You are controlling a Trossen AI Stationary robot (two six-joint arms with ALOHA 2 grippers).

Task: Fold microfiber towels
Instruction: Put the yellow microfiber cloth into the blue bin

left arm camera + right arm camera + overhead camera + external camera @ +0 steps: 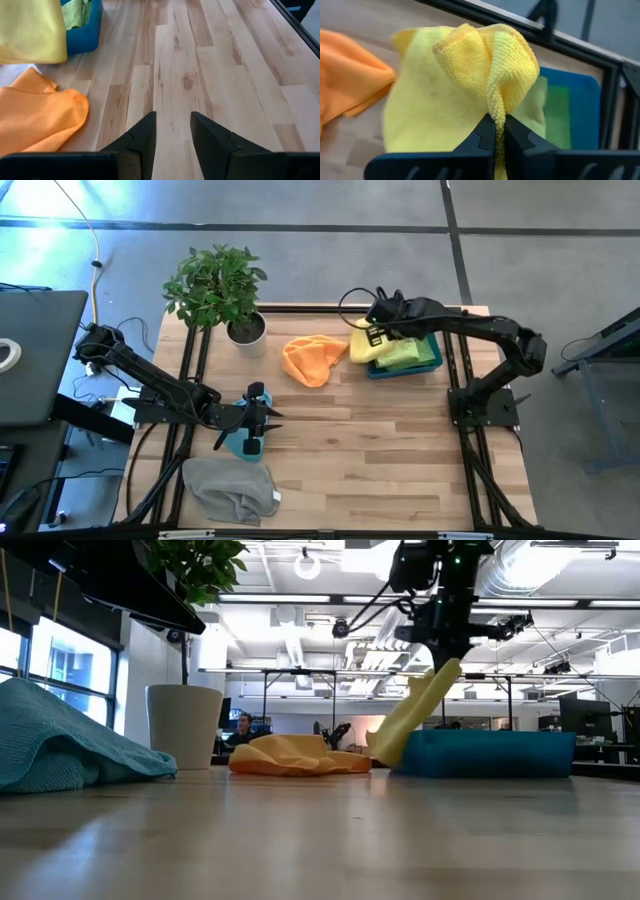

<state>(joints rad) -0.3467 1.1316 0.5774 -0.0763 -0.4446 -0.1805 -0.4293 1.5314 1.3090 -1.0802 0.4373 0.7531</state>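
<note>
Wooden table [400, 440], plant [215, 285] at back. Right gripper [500, 131] pinched shut on yellow towel [465, 85], lifted over blue bin [432, 358]. Orange towel [312, 358] beside bin. Left gripper [172, 131] half open, empty, above light-blue towel [246, 440]. Grey towel [228, 488] at front edge.

The worktop [400, 450] is a light wooden butcher-block surface framed by dark rails. Near its back left corner stands a potted plant [244, 330] in a white pot. An orange towel [312, 358] lies crumpled toward the back, around the middle. A blue bin [432, 360] sits near the back right corner. A light blue towel [243, 442] lies by the left edge, and a grey towel [230, 488] is bunched at the front left corner.
</note>
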